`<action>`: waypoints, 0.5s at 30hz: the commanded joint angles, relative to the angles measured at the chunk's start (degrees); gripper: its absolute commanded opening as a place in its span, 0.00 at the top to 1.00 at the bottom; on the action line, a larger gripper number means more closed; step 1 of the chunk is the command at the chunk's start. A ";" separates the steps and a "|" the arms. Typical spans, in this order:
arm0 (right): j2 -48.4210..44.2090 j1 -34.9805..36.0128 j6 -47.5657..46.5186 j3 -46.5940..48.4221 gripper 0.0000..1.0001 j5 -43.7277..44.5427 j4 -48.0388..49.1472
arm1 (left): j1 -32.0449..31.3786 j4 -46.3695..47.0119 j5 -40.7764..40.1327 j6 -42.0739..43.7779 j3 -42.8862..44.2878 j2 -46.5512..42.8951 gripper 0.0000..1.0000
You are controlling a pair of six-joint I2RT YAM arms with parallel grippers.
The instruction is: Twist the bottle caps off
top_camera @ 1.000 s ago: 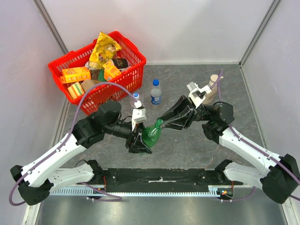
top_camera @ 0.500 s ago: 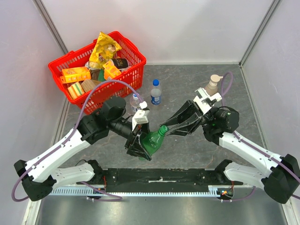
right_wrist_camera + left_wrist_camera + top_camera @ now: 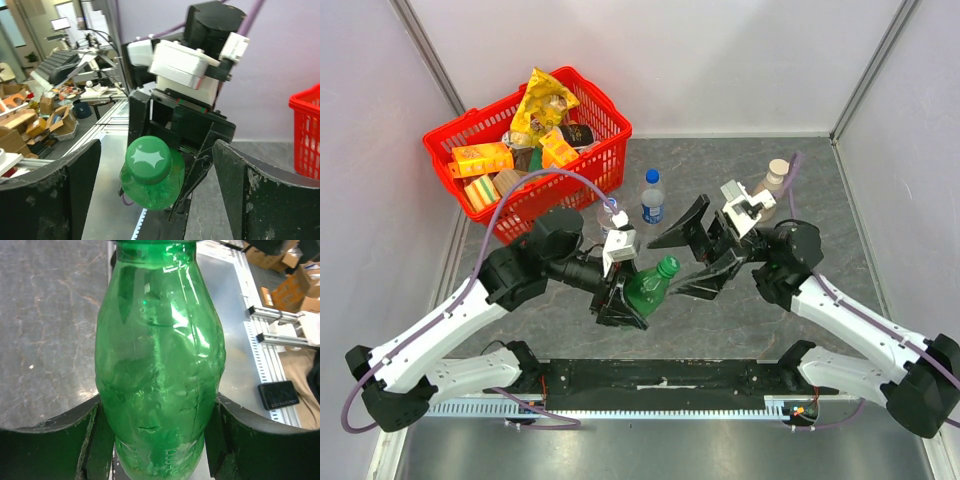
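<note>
**Green bottle [image 3: 645, 288] clamped; green cap [image 3: 148, 156] not yet gripped**

Hold: the green bottle was clenched about its body by the jaws of the left gripper [image 3: 155, 440]. It was tilted so that the green cap was aimed toward the right arm. This hold was judged to serve as a brace against twisting.

Approach: the right gripper [image 3: 665, 268] was placed facing the cap, its jaws spread wide to either side and not touching it. The pose was taken as a set-up for closing on the cap.

Other bottles: the blue-labelled bottle [image 3: 653, 200] and the clear bottle [image 3: 608, 212] were noted upright on the worktop [image 3: 720, 330], just in front of the red basket [image 3: 570, 185], caps on.

Not resolved:
- The bottle's base was cut off in the left wrist view.
- The neck thread was hidden beneath the cap, so looseness could not be judged.
- The clear bottle was partly masked by the left arm's cable [image 3: 535, 185].
</note>
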 commanded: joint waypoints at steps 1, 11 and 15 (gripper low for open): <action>-3.16 0.25 -12.14 4.55 0.02 6.90 -20.39 | -0.06 -1.67 -8.40 4.65 -0.15 -0.37 0.55; -5.36 0.25 -16.64 6.39 0.02 22.37 -35.52 | -0.06 -4.15 -25.08 5.80 -4.28 -1.86 0.55; -3.96 0.25 -14.71 6.84 0.02 28.88 -39.14 | -0.06 -3.97 -35.55 5.27 -5.95 -2.74 0.55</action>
